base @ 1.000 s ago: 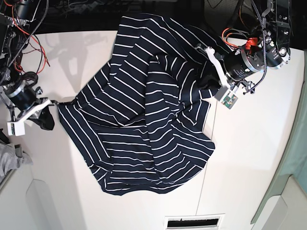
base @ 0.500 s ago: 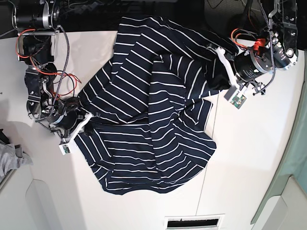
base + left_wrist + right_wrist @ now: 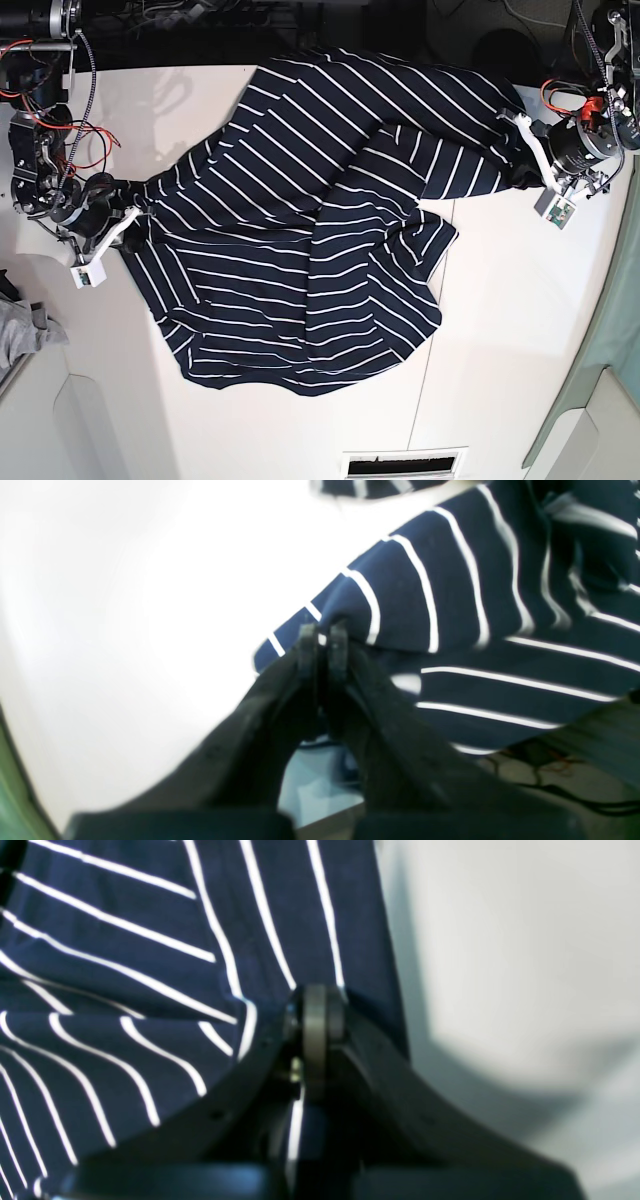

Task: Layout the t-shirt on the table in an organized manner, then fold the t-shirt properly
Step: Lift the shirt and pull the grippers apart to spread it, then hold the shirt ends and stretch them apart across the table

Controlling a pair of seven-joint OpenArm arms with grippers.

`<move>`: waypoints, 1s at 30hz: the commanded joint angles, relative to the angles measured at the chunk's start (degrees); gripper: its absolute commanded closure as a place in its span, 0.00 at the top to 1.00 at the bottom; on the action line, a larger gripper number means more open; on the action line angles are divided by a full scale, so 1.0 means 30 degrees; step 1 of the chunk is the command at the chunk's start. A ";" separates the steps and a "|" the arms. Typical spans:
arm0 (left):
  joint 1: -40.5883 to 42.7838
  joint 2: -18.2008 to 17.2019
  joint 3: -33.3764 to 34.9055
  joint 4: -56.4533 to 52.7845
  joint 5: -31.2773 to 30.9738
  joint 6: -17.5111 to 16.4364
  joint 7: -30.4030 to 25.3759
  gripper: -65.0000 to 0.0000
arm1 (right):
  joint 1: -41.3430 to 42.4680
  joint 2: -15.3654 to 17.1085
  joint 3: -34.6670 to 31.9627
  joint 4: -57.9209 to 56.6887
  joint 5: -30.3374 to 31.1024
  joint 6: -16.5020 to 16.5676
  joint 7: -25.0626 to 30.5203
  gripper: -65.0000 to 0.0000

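Both wrist views are smeared with blur. In the left wrist view the t-shirt (image 3: 450,610) runs off the top and right edges, stripes streaking. The left gripper (image 3: 323,640) has its fingers (image 3: 338,645) hiding the pinched fabric. In the right wrist view, the right gripper (image 3: 315,1012) covers its hold, and the shirt's extent is cut off left. The grey cloth (image 3: 25,335) is clipped by the base view's left edge.

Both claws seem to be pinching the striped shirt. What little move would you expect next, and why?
Probably a further pull apart. The left gripper and right gripper each pinch an edge of the t-shirt, which is bunched and folded over itself on the table, so stretching should flatten it.
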 commanded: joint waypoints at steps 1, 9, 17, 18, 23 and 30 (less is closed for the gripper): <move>-0.0415 -0.0444 -0.0168 -0.0087 -0.0160 0.0044 -0.0466 0.00 | -0.0007 0.0372 0.0248 0.0189 -0.0277 -0.0226 -0.0364 0.00; -0.3694 -0.0583 -0.0168 -0.3155 -0.0168 0.0044 -0.0459 0.14 | -0.1086 0.0437 0.2739 0.0233 0.0321 -0.0197 -0.0364 0.00; -0.7723 -0.0590 -0.0168 -0.8189 -0.0124 0.0823 -0.0656 0.14 | -0.1537 0.0430 0.3388 0.0342 0.1953 0.0306 -0.0801 0.00; -0.8153 -0.0590 -0.0168 -0.8918 -0.0022 0.0823 -0.0619 0.14 | -0.1537 0.0423 0.3388 0.0357 0.2120 0.0306 -0.0852 0.00; -0.9340 -0.0882 -0.0168 -1.1453 -0.0488 0.0415 0.0095 0.20 | -0.1530 0.0408 0.3388 0.0648 0.3424 0.0306 -0.0860 0.00; -0.7468 -0.2601 -0.1071 -0.8036 -0.5967 -0.1144 0.0648 0.21 | -0.1494 0.0015 0.3395 0.4357 0.4087 0.0306 -0.0940 0.00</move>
